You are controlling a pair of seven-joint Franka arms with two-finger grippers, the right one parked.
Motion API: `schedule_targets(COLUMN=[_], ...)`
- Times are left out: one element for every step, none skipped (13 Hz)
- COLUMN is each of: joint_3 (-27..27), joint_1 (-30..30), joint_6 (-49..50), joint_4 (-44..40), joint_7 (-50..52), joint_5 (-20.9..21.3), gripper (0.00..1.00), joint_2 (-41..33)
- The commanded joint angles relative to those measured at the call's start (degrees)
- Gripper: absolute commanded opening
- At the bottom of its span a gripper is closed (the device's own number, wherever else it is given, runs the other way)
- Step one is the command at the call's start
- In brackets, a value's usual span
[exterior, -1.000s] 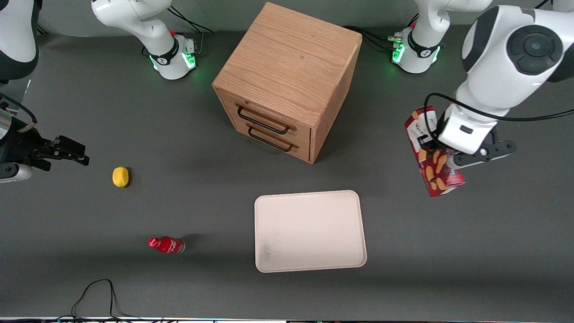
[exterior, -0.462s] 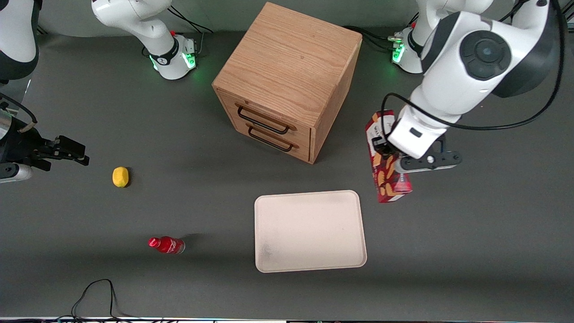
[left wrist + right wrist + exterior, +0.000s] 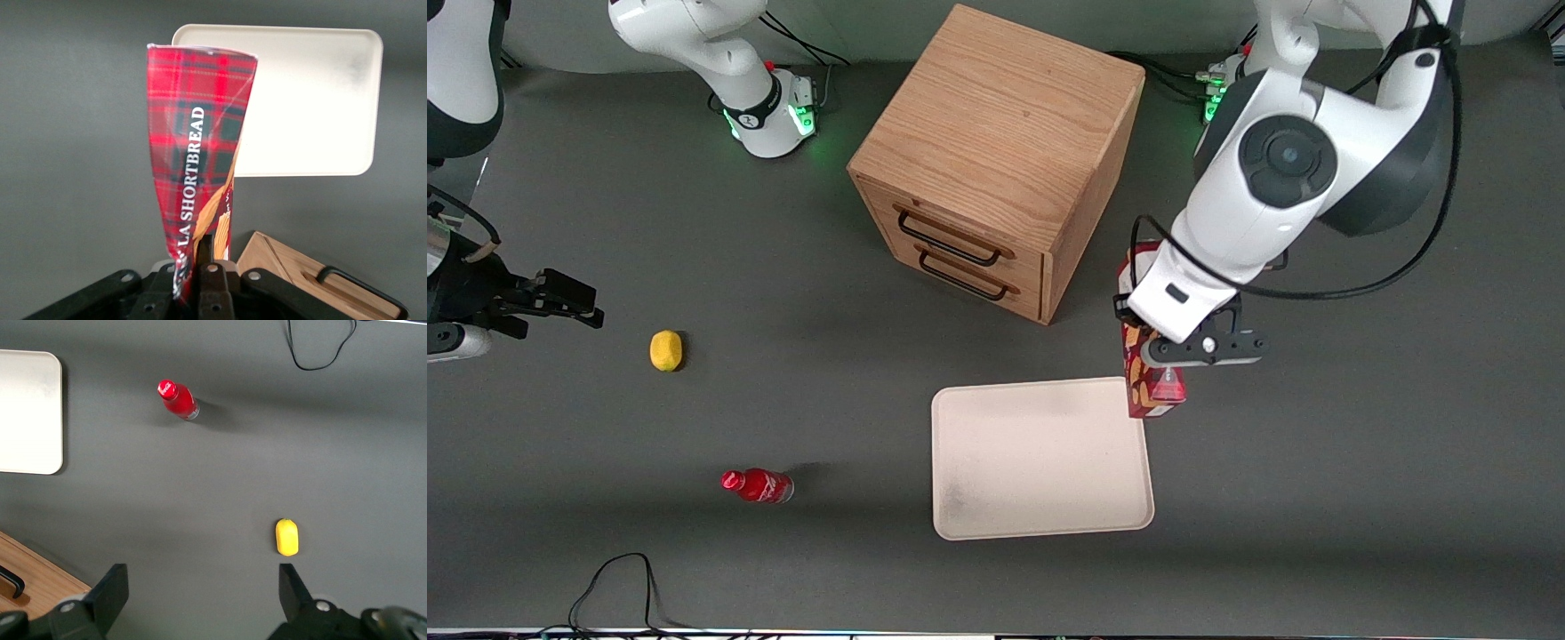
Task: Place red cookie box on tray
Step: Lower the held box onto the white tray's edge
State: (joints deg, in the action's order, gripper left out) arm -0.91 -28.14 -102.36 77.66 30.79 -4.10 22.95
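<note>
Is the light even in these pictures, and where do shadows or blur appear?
Front view: soft even light; the wooden drawer cabinet casts a faint shadow, and green lights glow at the arm bases. Left wrist view: the gripper, shut on the red cookie box, looks soft close to the lens; the tray is bright, with a grey smudge.

A robotics lab — bench-mounted arm bases [image 3: 769,111] with green lights on a grey table [image 3: 694,267], loose cables [image 3: 618,582].

Illumination is even and diffuse. The wooden cabinet [image 3: 996,160] casts a soft shadow onto the dark mat [image 3: 694,267]. Green glow surrounds both arm bases. Wrist views remain sharp; slight overexposure whitens the tray [image 3: 313,100].
</note>
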Motion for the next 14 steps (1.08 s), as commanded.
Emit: schedule_targets(joint_3=[-1.02, -1.02, -1.02, -1.02, -1.02, -1.11, -1.02, -1.02, -1.02, -1.02, -1.02, -1.02, -1.02, -1.02], joint_1=[-0.60, -0.51, -0.42, -0.42, -0.33, 0.28, 0.46, 0.72, 1.07, 1.25, 1.25, 1.25, 1.25, 1.25], joint_6=[0.68, -1.50, -3.26, -4.41, -6.34, -8.44, -10.64, -13.45, -16.35, -17.77, -17.87, -18.74, -20.40, -21.29], joint_4=[-5.59, -5.51, -5.42, -5.51, -5.51, -5.51, -5.51, -5.51, -5.51, -5.42, -5.51, -5.51, -5.51, -5.51], joint_7=[-0.64, -0.55, -0.72, -0.81, -1.08, -1.25, -1.25, -1.17, -1.08, -1.08, -1.17, -1.17, -0.99, -0.82], joint_5=[0.67, 0.76, 1.11, 1.63, 2.07, 2.16, 2.77, 3.65, 3.75, 4.18, 4.71, 4.89, 5.33, 6.11], gripper=[0.00, 0.00, 0.00, 0.00, 0.00, 0.00, 0.00, 0.00, 0.00, 0.00, 0.00, 0.00, 0.00, 0.00], joint_2=[6.56, 8.32, 9.90, 11.92, 13.77, 15.61, 17.20, 19.04, 20.37, 21.16, 21.69, 22.13, 23.01, 23.36])
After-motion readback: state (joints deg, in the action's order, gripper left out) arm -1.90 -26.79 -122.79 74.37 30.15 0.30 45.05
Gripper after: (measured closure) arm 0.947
